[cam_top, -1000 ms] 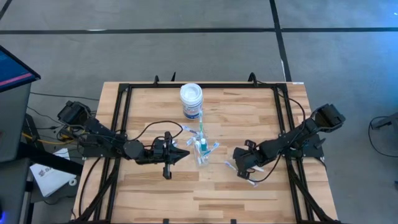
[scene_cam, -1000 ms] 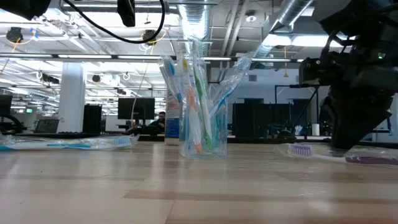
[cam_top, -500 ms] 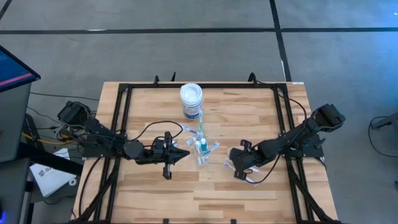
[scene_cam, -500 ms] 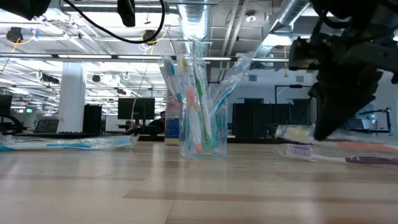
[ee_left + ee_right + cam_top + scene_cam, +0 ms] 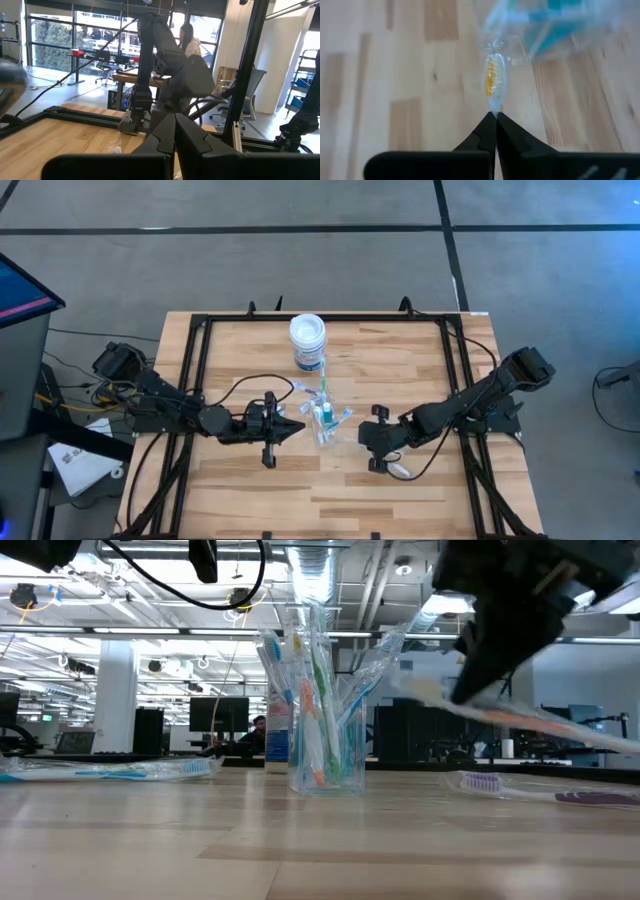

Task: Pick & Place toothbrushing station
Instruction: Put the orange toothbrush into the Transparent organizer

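Observation:
A small clear cup (image 5: 325, 420) (image 5: 325, 755) holding several upright blue, green and white toothbrushes stands mid-table. My right gripper (image 5: 367, 444) (image 5: 495, 116) hangs just right of it, above the table, shut on a clear-wrapped toothbrush (image 5: 520, 718) with yellow bristles (image 5: 492, 75). My left gripper (image 5: 298, 427) (image 5: 175, 125) waits shut just left of the cup, holding nothing. My right gripper pinches the wrapped toothbrush between its two fingertips, just behind the bristle head (image 5: 493, 106). The fingers slant down from the table's right. The head end (image 5: 420, 688) sticks out past the tips toward the cup. The brush hangs clear of the table, tilted, its handle (image 5: 600, 737) lower.
A white round jar (image 5: 307, 340) stands behind the cup. A wrapped toothbrush with purple bristles (image 5: 500, 783) lies on the table under my right gripper. Another wrapped one (image 5: 100, 770) lies at the left in the low view. A black frame (image 5: 195, 380) borders the table.
My right gripper has risen from the table and moved left toward the cup, tipping and rolling as it went. The wrapped toothbrush has come up with it, from lying flat to hanging tilted, clear of the wood.

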Controlling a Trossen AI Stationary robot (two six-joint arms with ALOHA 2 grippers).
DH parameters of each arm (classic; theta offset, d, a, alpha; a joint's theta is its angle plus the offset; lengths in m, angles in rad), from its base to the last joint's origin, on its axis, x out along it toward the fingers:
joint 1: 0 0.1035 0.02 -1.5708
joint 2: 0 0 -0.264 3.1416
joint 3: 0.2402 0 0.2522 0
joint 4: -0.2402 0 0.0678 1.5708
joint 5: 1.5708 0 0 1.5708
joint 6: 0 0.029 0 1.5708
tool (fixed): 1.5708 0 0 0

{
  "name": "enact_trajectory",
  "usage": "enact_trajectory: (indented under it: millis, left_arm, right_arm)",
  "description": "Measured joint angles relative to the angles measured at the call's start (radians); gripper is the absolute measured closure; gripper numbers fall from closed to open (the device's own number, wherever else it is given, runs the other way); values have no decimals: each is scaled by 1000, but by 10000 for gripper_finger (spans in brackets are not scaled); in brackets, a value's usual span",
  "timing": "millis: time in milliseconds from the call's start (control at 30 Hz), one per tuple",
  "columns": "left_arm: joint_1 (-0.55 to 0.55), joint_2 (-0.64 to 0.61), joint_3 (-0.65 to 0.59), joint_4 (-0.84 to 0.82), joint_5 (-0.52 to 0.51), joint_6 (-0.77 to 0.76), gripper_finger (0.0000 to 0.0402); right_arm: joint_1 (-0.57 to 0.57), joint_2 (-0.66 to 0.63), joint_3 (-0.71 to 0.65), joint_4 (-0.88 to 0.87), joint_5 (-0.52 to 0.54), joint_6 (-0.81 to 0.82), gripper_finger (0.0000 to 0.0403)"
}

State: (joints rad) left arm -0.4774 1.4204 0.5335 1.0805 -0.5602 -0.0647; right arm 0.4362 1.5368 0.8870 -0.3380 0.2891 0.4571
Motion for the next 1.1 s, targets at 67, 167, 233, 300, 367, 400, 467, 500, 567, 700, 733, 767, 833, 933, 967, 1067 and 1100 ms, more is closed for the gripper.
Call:
enact_trajectory:
  millis: [67,167,233,300,367,400,467,500,567,700,733,767,833,933,967,1067,1100]
  left_arm:
    - [0,0,0,0,0,0,401]
    - [0,0,0,0,0,0,401]
    - [0,0,0,-1,0,0,401]
    - [0,0,0,-1,0,0,401]
    - [0,0,0,-2,0,0,401]
    - [0,0,0,-2,0,0,401]
    - [0,0,0,-3,0,0,401]
    - [0,0,0,-3,0,0,401]
    - [0,0,0,-3,0,0,401]
    - [0,0,0,-3,0,0,401]
    - [0,0,0,-3,0,0,401]
    - [0,0,0,-3,0,0,401]
    - [0,0,0,-3,0,0,401]
    - [0,0,0,-3,0,0,401]
    - [0,0,0,-3,3,0,401]
    - [0,0,0,-3,15,0,401]
    - [0,0,0,-3,16,0,401]
  right_arm:
    - [0,0,13,30,1,-30,403]
    - [0,0,20,80,6,-72,403]
    - [0,0,21,124,8,-98,403]
    - [-1,0,21,164,9,-121,403]
    - [0,0,21,198,9,-141,403]
    - [0,0,21,212,9,-150,403]
    - [-2,0,21,237,9,-166,403]
    - [-6,-2,21,247,9,-174,403]
    - [-8,-12,21,266,9,-181,403]
    - [-14,-40,21,309,9,-211,403]
    - [-14,-47,21,323,9,-221,403]
    - [-14,-55,21,343,9,-236,403]
    - [-13,-62,21,390,9,-264,403]
    - [-14,-66,21,461,6,-305,403]
    - [-16,-66,21,487,4,-319,403]
    - [-24,-66,21,546,3,-356,403]
    - [-28,-66,21,564,1,-363,403]
